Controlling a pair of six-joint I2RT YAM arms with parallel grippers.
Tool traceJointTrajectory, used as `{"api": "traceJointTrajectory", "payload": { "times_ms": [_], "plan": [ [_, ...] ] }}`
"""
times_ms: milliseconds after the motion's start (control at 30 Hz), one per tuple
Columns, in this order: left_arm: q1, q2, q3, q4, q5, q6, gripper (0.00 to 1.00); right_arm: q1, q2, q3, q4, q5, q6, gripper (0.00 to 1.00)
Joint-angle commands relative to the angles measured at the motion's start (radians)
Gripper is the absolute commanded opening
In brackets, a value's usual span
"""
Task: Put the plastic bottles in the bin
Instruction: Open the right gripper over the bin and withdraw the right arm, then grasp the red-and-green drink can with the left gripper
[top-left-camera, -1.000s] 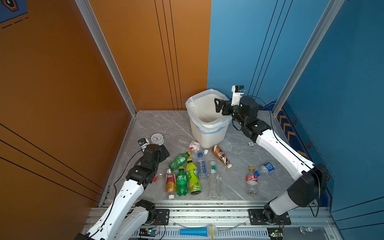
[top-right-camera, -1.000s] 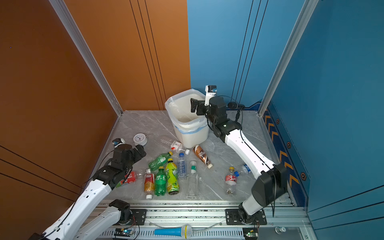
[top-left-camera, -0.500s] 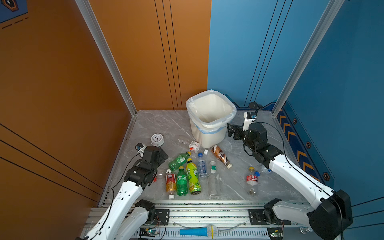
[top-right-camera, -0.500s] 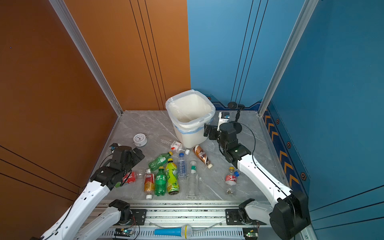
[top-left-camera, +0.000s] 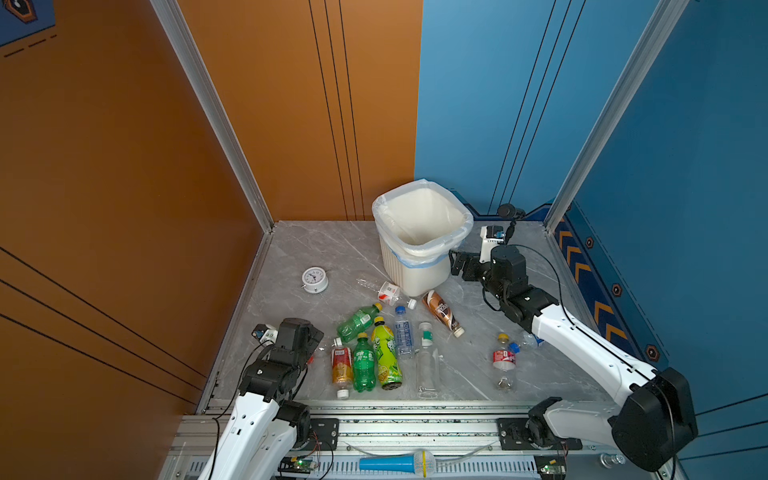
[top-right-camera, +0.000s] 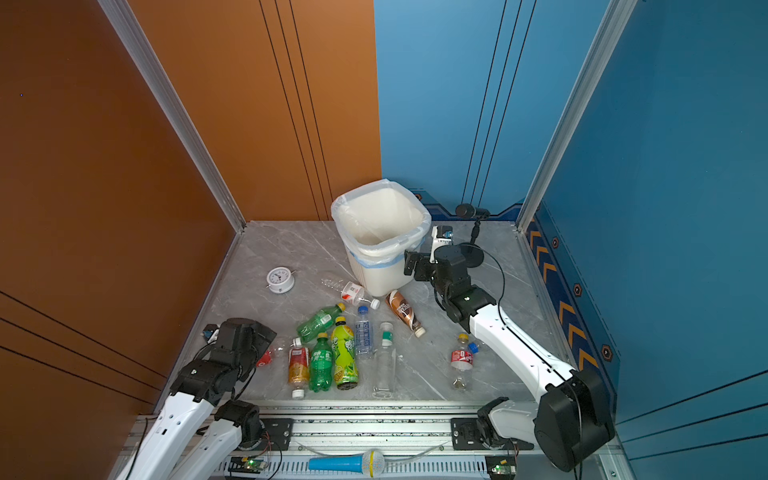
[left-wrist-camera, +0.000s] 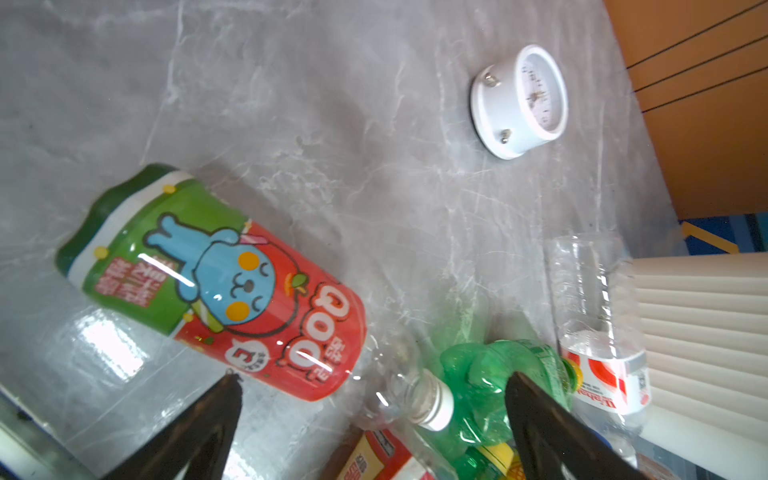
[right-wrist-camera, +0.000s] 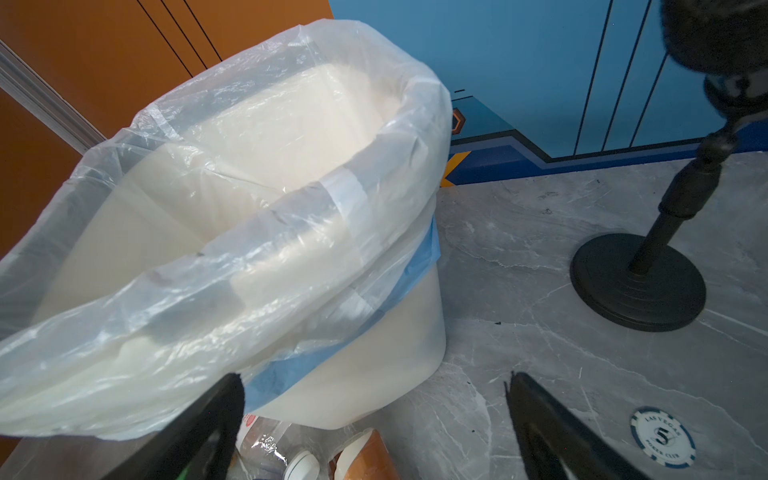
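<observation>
Ten or so bottles (top-left-camera: 384, 353) lie on the bench (top-left-camera: 332, 249) before the bin (top-left-camera: 415, 270); one is mostly hidden under the left arm (top-left-camera: 266, 374), another behind the right arm (top-left-camera: 582, 349). Left hand (left-wrist-camera: 374, 384) and right hand (right-wrist-camera: 374, 380) both gape wide, holding nothing.

Twin top views look down; both close wrist views catch the bin (right-wrist-camera: 374, 353).

Robotics lab booth
Painted panels (top-left-camera: 291, 104) are walling a marbled tabletop (top-left-camera: 324, 249); an aluminium rail (top-left-camera: 415, 428) is carrying two white arms (top-left-camera: 590, 353).
</observation>
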Motion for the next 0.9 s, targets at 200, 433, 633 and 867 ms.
{"api": "traceJointTrajectory", "payload": {
  "times_ms": [200,433,633,867],
  "plan": [
    [0.121,0.056,-0.121,0.137,0.168,-0.040,0.99,-0.007,-0.025,0.005,-0.010,-0.004,0.003,1.00],
    [0.169,0.106,-0.174,0.251,0.179,-0.036,0.99,-0.011,-0.021,-0.003,-0.012,-0.001,0.002,1.00],
    [0.178,0.125,-0.218,0.344,0.152,-0.078,0.94,-0.013,-0.015,0.003,-0.012,0.002,-0.006,1.00],
    [0.180,0.117,-0.245,0.413,0.105,-0.134,0.79,-0.013,-0.003,0.016,-0.012,-0.002,-0.007,1.00]
  ]
}}
